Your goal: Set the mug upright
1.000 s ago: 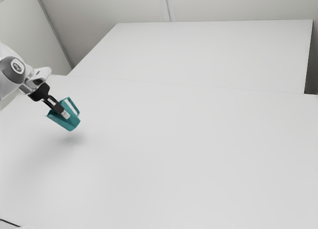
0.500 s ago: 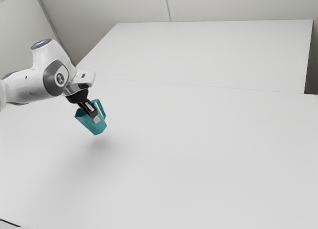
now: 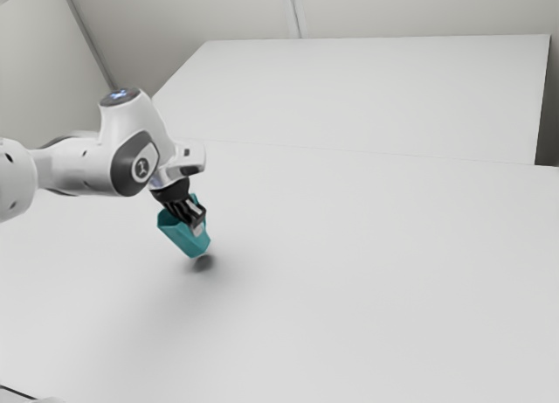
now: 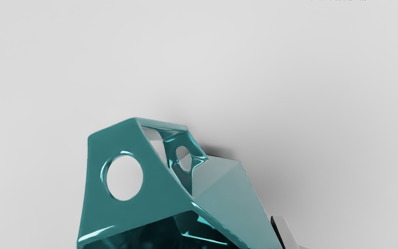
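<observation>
In the exterior view my gripper (image 3: pixel 194 221) points down toward the table at the exterior view's left, shut on the teal mug (image 3: pixel 182 234). The mug hangs tilted just above the white surface, its base lower and toward the exterior view's right, with a small dark shadow beneath. In the wrist view the faceted mug (image 4: pixel 226 183) shows its handle with round holes and part of its dark inside. One pale fingertip (image 4: pixel 286 231) lies along its outer wall; the other finger is hidden there.
The white table (image 3: pixel 349 272) stretches out around and below the mug. Behind it is another pale panel (image 3: pixel 367 93), with grey walls beyond. A dark cable (image 3: pixel 17 392) lies at the near left corner of the exterior view.
My hand has carried the mug toward the exterior view's right and lower toward the table. Its shadow has drawn closer and become darker; the mug stays tilted in my grip.
</observation>
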`<action>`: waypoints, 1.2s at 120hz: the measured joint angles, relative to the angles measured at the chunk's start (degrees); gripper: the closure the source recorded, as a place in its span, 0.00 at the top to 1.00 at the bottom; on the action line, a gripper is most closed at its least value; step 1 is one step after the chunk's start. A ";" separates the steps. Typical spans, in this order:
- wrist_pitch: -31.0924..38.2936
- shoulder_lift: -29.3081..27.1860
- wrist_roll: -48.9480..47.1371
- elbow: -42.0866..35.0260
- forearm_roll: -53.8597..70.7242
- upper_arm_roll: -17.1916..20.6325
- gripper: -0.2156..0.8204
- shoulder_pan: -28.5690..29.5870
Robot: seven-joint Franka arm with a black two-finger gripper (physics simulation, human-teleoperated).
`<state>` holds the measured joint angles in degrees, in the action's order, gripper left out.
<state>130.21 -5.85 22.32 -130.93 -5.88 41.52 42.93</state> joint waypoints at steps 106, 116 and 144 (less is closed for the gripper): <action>9.41 5.89 -12.18 -2.75 5.26 1.30 0.15 -0.51; 9.65 5.83 -12.37 -2.84 5.09 1.42 0.27 -0.42; 9.64 4.70 -12.73 -3.07 4.94 2.01 0.61 0.13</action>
<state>139.85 -1.15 9.59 -134.00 -0.94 43.53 43.06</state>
